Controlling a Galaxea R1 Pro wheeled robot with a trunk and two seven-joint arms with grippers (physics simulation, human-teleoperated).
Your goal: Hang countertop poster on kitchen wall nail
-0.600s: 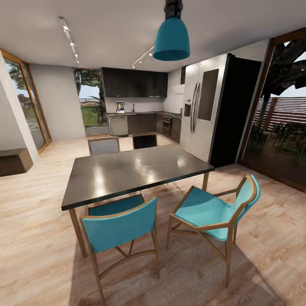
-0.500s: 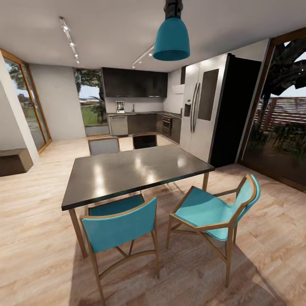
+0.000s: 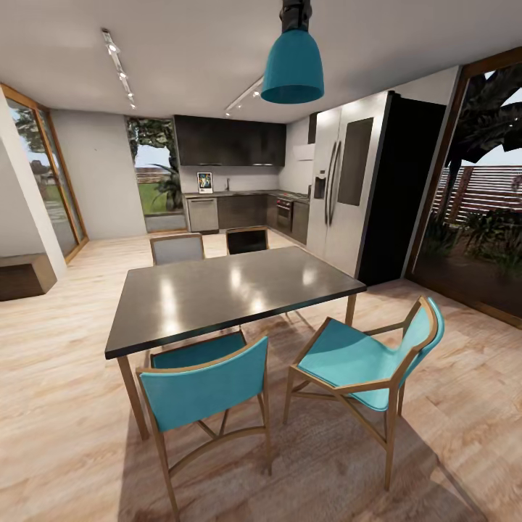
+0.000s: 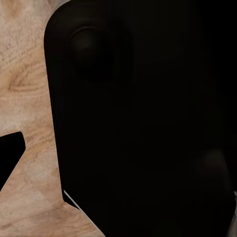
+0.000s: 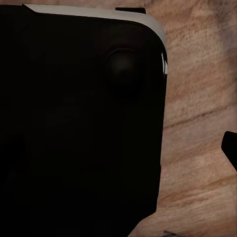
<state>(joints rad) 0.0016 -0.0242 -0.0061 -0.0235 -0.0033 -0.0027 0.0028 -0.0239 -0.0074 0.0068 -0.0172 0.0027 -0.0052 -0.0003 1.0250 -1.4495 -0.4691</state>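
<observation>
Black housing (image 4: 143, 118) blocks both wrist views, end effector state untellable; distant poster (image 3: 205, 182) tiny on countertop (image 3: 232, 193).

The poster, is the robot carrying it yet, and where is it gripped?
No: the poster stands far off on the kitchen countertop, beyond the dining table. Whether either pincer holds anything else cannot be told.

We see a large black rounded body (image 5: 74, 128) covering most of the frame, with a round bump (image 5: 123, 64) near its upper corner and a thin pale edge strip (image 5: 98, 12) along one side. Beside it we get wood-grain floor (image 5: 197, 128). A small dark tip (image 5: 231, 148) pokes in at the frame edge; what it is, we can't tell.
</observation>
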